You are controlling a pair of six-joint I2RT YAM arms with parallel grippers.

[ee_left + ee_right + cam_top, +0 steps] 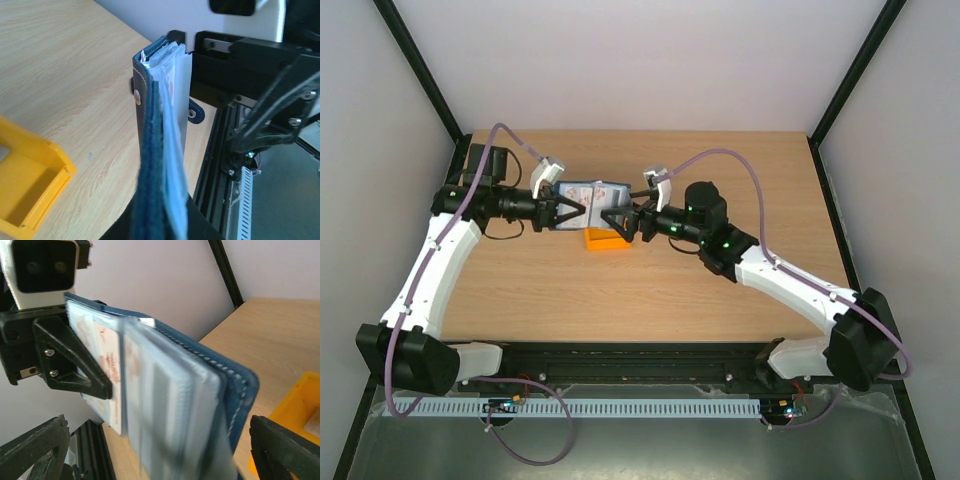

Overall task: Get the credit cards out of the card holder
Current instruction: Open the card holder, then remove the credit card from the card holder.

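Observation:
The dark navy card holder (pixel 593 196) hangs open above the table, between the two arms. My left gripper (pixel 563 212) is shut on its left end; in the left wrist view the holder (pixel 150 165) runs edge-on out of that gripper (pixel 159 222). Pale credit cards (pixel 107 367) with reddish print sit in its clear sleeves, and a white card edge (pixel 183 95) shows at the far end. My right gripper (pixel 620 221) is open at the holder's right end. In its own view its jaws stand wide apart (pixel 160 455) on either side of the holder (pixel 235 385).
An orange plastic bin (pixel 604 240) sits on the wooden table just below the holder; it also shows in the left wrist view (pixel 30 190) and the right wrist view (pixel 295 410). The black frame rail (pixel 640 355) runs along the near edge.

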